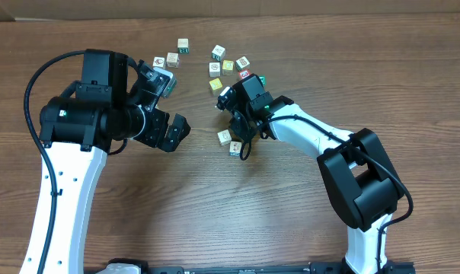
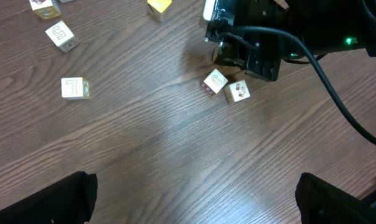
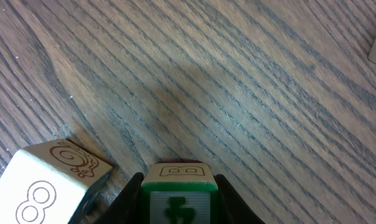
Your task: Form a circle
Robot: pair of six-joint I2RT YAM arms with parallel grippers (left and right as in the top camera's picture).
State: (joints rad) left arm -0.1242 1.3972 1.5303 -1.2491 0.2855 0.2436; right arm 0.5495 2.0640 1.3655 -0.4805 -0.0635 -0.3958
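The right gripper [image 3: 178, 208] is closed on a green-faced cube [image 3: 177, 177], with its two black fingers pressed against the cube's sides. The green figure on the near face is cut off by the frame edge, and the side face bears an outlined letter B. Just beside it, to the left in the right wrist view, sits a pale cube marked 8 [image 3: 51, 180], with a spiral snail drawn on its side face. A pale picture cube [image 2: 238, 91] sits just beside that one, near the middle of the tabletop [image 1: 215, 205]. The left gripper [image 1: 171, 105] hovers wide open with nothing in it. Farther off lie loose cubes [image 1: 228, 66], one of them a cube reading 5 [image 2: 61, 34].
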